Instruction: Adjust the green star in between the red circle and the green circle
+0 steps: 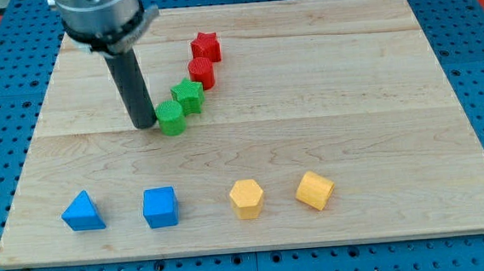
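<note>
The green star sits on the wooden board between the red circle up and to its right and the green circle down and to its left. It touches both or nearly so. The three lie in a diagonal line. A red star stands just above the red circle. My tip is on the board right at the left side of the green circle, touching it or almost.
Along the view's bottom stand a blue triangle, a blue cube, a yellow hexagon and a yellow cube. The wooden board lies on a blue pegboard.
</note>
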